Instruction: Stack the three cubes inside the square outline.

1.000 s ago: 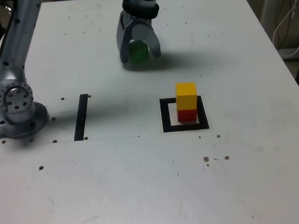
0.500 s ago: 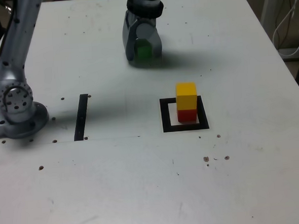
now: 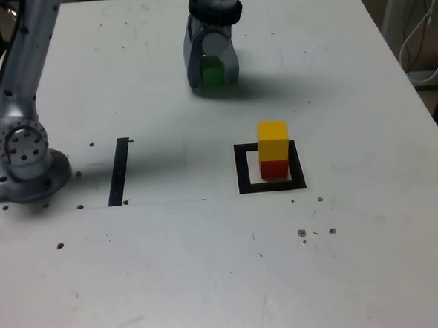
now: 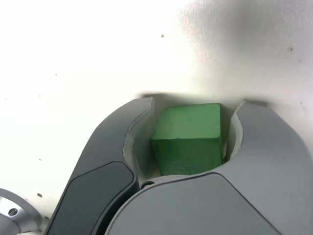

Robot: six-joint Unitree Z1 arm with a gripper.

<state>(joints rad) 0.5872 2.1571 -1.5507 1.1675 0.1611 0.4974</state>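
**Green cube in the jaws, last layer to go**

We see the gripper clamped around the green cube on the table, at about eleven o'clock from the square outline. There the yellow cube sits on the red cube. Next, we judge: lift and centre over yellow.

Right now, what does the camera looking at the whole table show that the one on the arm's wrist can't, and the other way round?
Only the exterior view shows the small yellow cube stacked on the small red cube inside the thick black square outline, and a straight black strip. Only the wrist view shows, close up, how tightly the grey pincer hugs the cube. Both show the small green cube between the pincer's fingers on the white table.
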